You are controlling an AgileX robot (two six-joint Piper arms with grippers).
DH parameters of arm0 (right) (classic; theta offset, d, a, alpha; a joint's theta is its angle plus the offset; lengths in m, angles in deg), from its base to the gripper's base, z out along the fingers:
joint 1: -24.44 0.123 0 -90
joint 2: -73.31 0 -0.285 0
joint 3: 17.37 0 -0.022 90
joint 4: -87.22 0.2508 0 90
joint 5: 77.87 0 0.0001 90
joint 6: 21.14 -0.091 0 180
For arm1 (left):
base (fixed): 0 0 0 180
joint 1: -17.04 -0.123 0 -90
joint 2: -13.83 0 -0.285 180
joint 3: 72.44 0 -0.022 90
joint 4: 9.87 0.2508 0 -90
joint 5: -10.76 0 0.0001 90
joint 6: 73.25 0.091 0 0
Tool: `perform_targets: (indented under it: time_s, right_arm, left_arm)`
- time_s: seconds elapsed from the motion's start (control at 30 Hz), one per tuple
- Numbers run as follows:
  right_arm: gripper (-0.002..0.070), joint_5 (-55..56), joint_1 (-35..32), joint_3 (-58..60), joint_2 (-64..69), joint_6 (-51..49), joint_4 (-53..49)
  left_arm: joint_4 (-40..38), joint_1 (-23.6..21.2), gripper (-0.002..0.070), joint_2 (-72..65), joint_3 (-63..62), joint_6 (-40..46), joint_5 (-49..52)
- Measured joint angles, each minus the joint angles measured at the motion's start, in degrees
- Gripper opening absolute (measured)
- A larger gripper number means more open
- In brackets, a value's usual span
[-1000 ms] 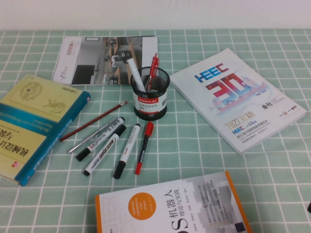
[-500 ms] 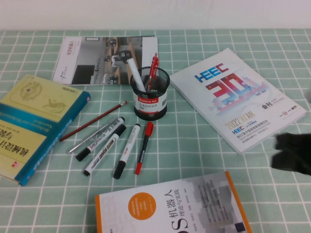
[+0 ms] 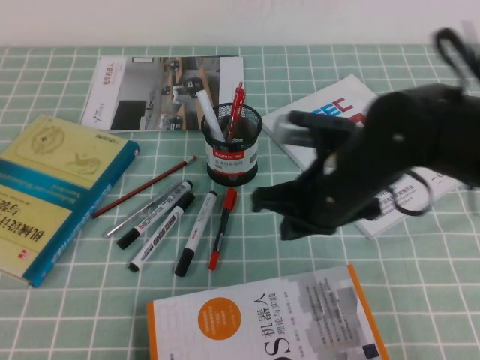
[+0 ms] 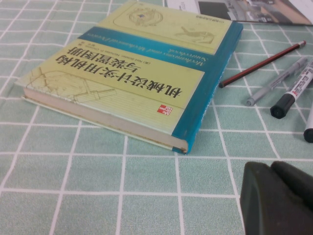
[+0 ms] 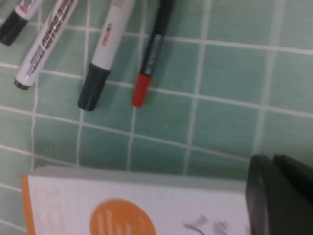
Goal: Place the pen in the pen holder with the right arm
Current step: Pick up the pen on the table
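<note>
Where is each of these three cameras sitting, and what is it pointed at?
High view: raised on the robot's side, angled down at the table; right arm reaching in, right gripper near the pen.
Left wrist view: low over the yellow book; left gripper at the edge.
Right wrist view: looks down on the pen; right gripper in the corner.
High and right wrist views share the pen.

We see the blurred dark grey right arm (image 3: 390, 157) covering much of the white magazine (image 3: 420, 176) near the tabletop's right edge, its black right gripper (image 3: 281, 206) smeared beyond reading.
</note>
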Motion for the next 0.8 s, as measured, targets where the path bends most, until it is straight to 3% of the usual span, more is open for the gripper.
perform_targets:
  time_s: [0.3,0.43,0.6,0.8]
  right_arm:
    - [-0.0008,-8.1,3.6,-18.4,16.5,-4.5,-3.9]
    - [0.0069,-10.2,4.5,-26.3,22.4,-6.2,-4.3]
    - [0.0215,-14.0,4.7,-36.7,29.1,-8.5,-5.7]
    - [0.0249,-18.0,4.7,-44.4,35.1,-10.6,-7.7]
  left_arm:
    - [0.0,0.0,-0.0006,0.0,0.0,0.0,0.0]
    - [0.0,0.0,-0.0006,0.0,0.0,0.0,0.0]
    - [0.0,0.0,-0.0006,0.0,0.0,0.0,0.0]
    - [0.0,0.0,-0.0006,0.0,0.0,0.0,0.0]
